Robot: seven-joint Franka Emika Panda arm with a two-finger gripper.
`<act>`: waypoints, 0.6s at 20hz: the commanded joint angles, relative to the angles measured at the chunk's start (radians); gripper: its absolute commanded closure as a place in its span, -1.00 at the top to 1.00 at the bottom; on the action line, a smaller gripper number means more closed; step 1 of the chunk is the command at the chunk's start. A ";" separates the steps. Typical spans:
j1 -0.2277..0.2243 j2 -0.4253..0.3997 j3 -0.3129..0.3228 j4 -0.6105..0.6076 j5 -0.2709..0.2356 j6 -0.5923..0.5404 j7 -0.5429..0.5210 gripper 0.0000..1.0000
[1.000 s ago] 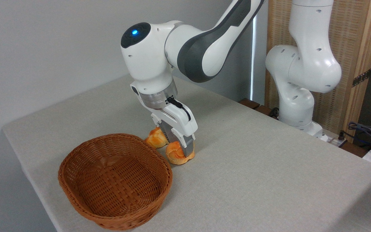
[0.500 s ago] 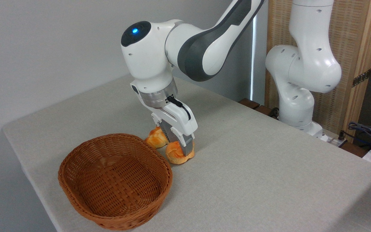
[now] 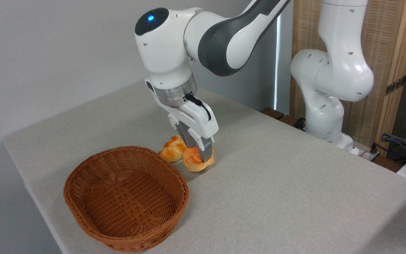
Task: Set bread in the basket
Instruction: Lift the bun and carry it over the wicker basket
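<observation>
A small round knotted bun, the bread (image 3: 195, 163), hangs a little above the grey tablecloth with my gripper (image 3: 202, 158) shut on it. A shadow shows under the bun. The reddish-brown oval wicker basket (image 3: 83, 208) sits at the front left, with nothing in it, its right rim just left of and below the bun. Only the near finger (image 3: 206, 152) of the gripper shows clearly; the other is behind the bun.
A second golden, braided piece of bread (image 3: 172, 149) lies on the table just behind and left of the held bun, next to the basket's far rim. The arm's white base (image 3: 324, 116) stands at the back right, with cables (image 3: 400, 144) beyond the table's right edge.
The gripper has risen with the bun, lifting it off the table; the arm's wrist has moved up and slightly right. The braided piece and the basket have stayed put.
</observation>
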 commanded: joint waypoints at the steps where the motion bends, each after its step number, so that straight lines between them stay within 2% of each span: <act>1: -0.001 -0.010 0.011 0.075 -0.007 -0.056 0.035 0.02; 5: -0.001 -0.002 0.011 0.161 -0.020 -0.046 0.035 0.02; 8: 0.004 0.015 0.013 0.220 -0.054 -0.037 0.037 0.02; 10: 0.004 0.041 0.013 0.265 -0.056 -0.036 0.035 0.03; 12: 0.002 0.076 0.011 0.313 -0.086 -0.036 0.033 0.09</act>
